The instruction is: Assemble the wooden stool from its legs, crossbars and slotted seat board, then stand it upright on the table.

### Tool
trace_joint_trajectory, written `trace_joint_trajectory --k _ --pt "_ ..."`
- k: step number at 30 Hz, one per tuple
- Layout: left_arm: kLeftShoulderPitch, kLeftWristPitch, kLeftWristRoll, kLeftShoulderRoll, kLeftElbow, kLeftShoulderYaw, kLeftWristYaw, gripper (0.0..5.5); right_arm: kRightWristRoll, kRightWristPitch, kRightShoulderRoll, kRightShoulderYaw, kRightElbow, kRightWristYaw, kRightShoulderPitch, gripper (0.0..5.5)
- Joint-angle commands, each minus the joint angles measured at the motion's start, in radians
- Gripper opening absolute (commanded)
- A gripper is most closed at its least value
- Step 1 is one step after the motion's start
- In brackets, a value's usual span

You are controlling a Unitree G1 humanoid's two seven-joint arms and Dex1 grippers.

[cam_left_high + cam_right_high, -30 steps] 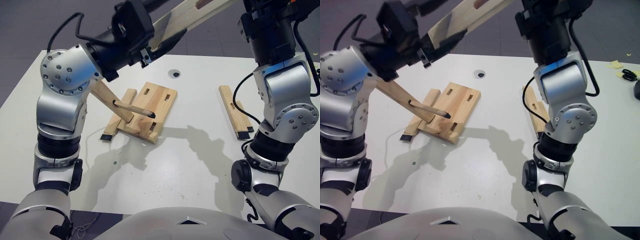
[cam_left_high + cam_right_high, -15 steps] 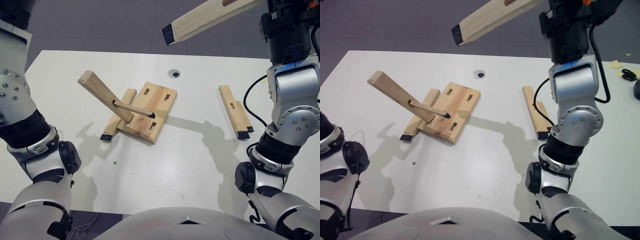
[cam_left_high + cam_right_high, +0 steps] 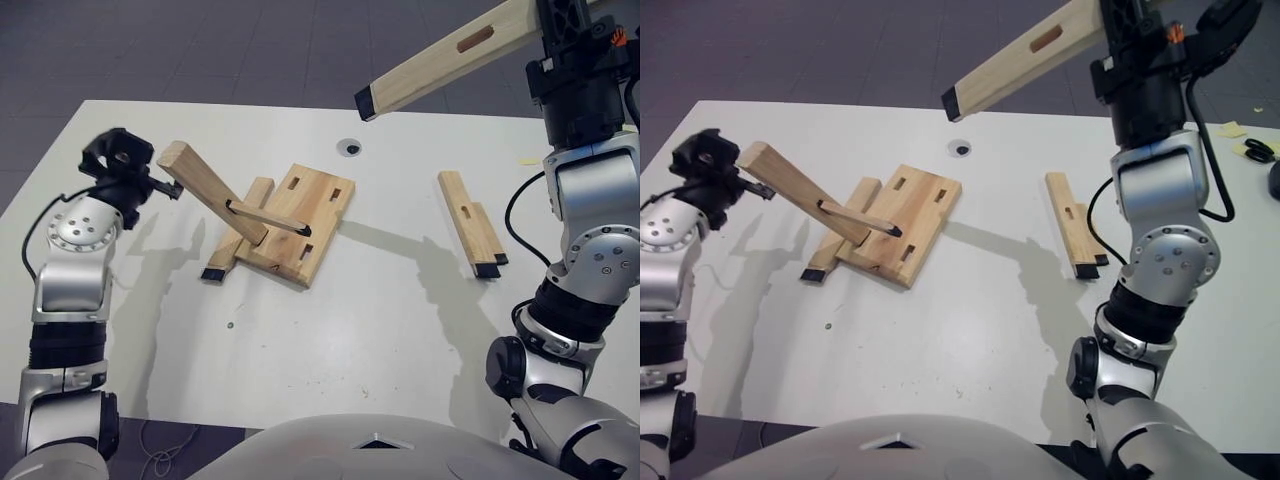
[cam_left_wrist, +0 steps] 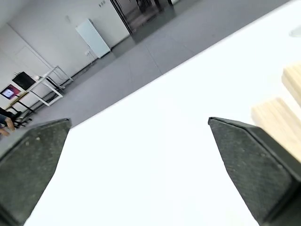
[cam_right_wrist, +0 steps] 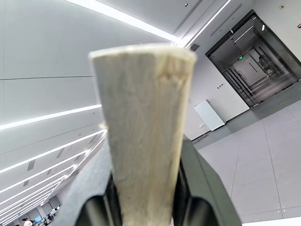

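The slotted seat board [image 3: 310, 215] lies flat on the white table [image 3: 330, 340]. A leg [image 3: 205, 188] rises from it at a tilt, with a thin crossbar [image 3: 270, 220] sticking out of it, its other end free. Another leg [image 3: 232, 245] lies partly under the board's left edge. My left gripper [image 3: 160, 186] is open just left of the tilted leg's top end [image 4: 277, 117], not touching it. My right gripper [image 5: 146, 188] is shut on a long slotted leg [image 3: 450, 58], held high over the table's far side with its black-capped end [image 3: 365, 103] pointing left.
Two more wooden pieces [image 3: 470, 232] with black ends lie side by side on the right of the table. A round cable hole [image 3: 350, 147] sits near the far edge. The near half of the table is bare.
My left gripper let go of the raised leg and came down to the table's left side, beside the tilted leg. The raised leg shifted right in my right gripper.
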Motion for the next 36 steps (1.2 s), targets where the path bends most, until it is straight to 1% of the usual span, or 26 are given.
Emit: trace_joint_trajectory --k 1,4,6,10,12,14,16,18,19,20,22,24,27,30,33,36 --pt "-0.002 0.023 -0.08 -0.069 -0.205 -0.088 -0.098 5.4 0.001 0.016 -0.015 -0.002 0.002 0.003 -0.006 1.02" --pt "-0.036 0.063 -0.113 -0.107 -0.3 -0.163 -0.148 5.4 -0.008 0.02 -0.015 0.004 0.008 0.006 -0.009 1.02" --pt "-0.046 0.089 -0.108 -0.094 -0.34 -0.193 -0.178 5.4 -0.015 0.026 -0.022 0.008 0.018 0.015 -0.018 1.02" --pt "-0.095 0.086 -0.05 -0.061 -0.298 -0.137 -0.136 5.4 -0.045 0.033 -0.059 -0.001 0.033 0.036 -0.028 1.02" --pt "-0.138 0.098 -0.065 -0.088 -0.319 -0.09 -0.102 5.4 -0.095 0.027 -0.084 0.003 0.05 0.058 -0.03 1.02" --pt "-0.189 0.173 -0.231 -0.167 -0.426 -0.025 -0.093 5.4 -0.159 0.017 -0.102 0.015 0.063 0.075 -0.027 1.02" --pt "-0.233 0.278 -0.505 -0.222 -0.536 0.059 -0.084 5.4 -0.186 0.016 -0.102 0.016 0.07 0.09 -0.023 1.02" --pt "-0.228 0.36 -0.765 -0.192 -0.606 0.123 -0.111 5.4 -0.194 0.019 -0.099 0.011 0.071 0.102 -0.014 1.02" --pt "-0.207 0.396 -0.859 -0.162 -0.619 0.145 -0.132 5.4 -0.197 0.021 -0.099 0.007 0.072 0.108 -0.01 1.02" --pt "-0.173 0.424 -0.898 -0.122 -0.624 0.153 -0.167 5.4 -0.197 0.023 -0.099 0.002 0.073 0.113 -0.005 1.02" --pt "-0.09 0.471 -0.896 -0.036 -0.643 0.121 -0.238 5.4 -0.205 0.028 -0.101 0.0 0.073 0.125 0.004 1.02" --pt "-0.022 0.506 -0.915 0.02 -0.68 0.083 -0.28 5.4 -0.209 0.033 -0.098 0.004 0.07 0.138 0.01 1.02" --pt "0.021 0.51 -0.892 0.047 -0.702 0.029 -0.292 5.4 -0.223 0.034 -0.092 0.009 0.068 0.153 0.018 1.02" --pt "0.011 0.474 -0.814 0.032 -0.682 -0.015 -0.262 5.4 -0.234 0.035 -0.089 0.009 0.069 0.161 0.018 1.02" --pt "0.0 0.455 -0.805 0.0 -0.662 -0.023 -0.248 4.96 -0.242 0.038 -0.086 0.01 0.072 0.166 0.015 1.02" --pt "-0.005 0.454 -0.838 -0.003 -0.658 -0.012 -0.257 4.44 -0.251 0.042 -0.085 0.012 0.075 0.169 0.015 1.02"
